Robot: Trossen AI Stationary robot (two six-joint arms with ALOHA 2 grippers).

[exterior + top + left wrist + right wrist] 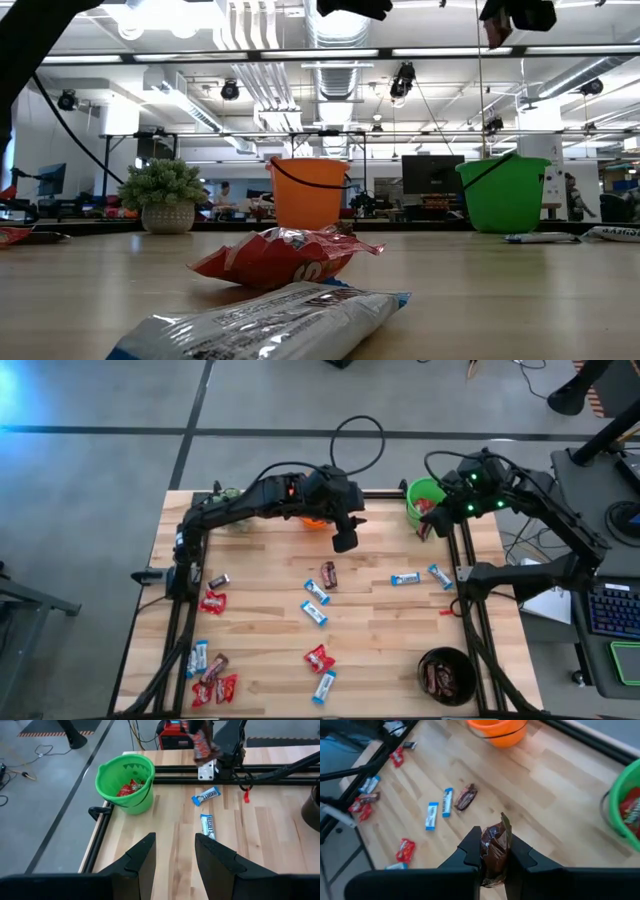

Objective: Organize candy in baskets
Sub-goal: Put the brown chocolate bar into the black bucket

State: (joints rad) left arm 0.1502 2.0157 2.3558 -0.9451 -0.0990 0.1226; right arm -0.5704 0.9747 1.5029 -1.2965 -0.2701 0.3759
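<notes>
Right gripper clamped on 1 dark brown candy bar, near green basket. Left gripper parted, empty, by orange basket. Wrapper looks light, crinkly, slippery; pinch mid-body.

Bright, even overhead light fills the workspace, from rows of ceiling strip lights that burn out to white glare in the low view. Shadows on the wooden counter are soft and short. In the low view, the 2 nearest candy wrappers are blurred, while the room behind stays sharper. A blue flare tints the high view's upper left corner. In the right wrist view, the brown candy bar in the right end effector looks soft.
</notes>
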